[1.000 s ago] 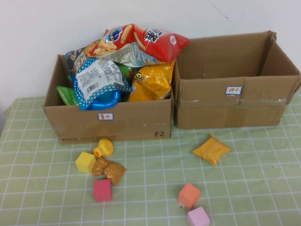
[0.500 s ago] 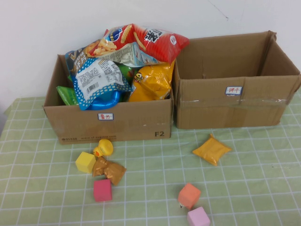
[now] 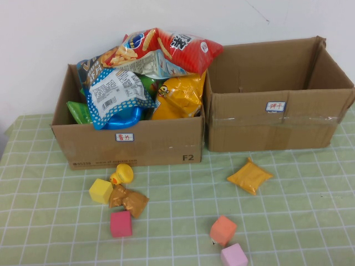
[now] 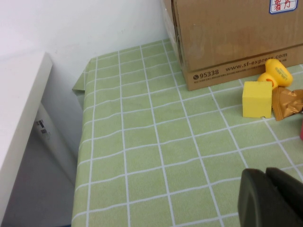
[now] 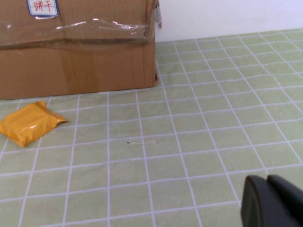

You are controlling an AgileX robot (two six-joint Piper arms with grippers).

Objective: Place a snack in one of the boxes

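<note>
A flat yellow snack packet (image 3: 249, 176) lies on the green checked cloth in front of the empty right box (image 3: 277, 94); it also shows in the right wrist view (image 5: 28, 123). A brown-gold snack packet (image 3: 128, 199) lies in front of the left box (image 3: 133, 144), which is heaped with chip bags (image 3: 161, 55). Neither arm shows in the high view. My left gripper (image 4: 266, 176) is shut and empty above the cloth, off to the side of the left box (image 4: 227, 42). My right gripper (image 5: 267, 182) is shut and empty, well away from the yellow packet.
A yellow cube (image 3: 101, 190), a yellow rubber duck (image 3: 122, 174), a pink-red cube (image 3: 121, 224), an orange cube (image 3: 223, 230) and a lilac cube (image 3: 234, 256) lie on the cloth. The table's left edge (image 4: 83, 142) borders a white cabinet (image 4: 19, 118).
</note>
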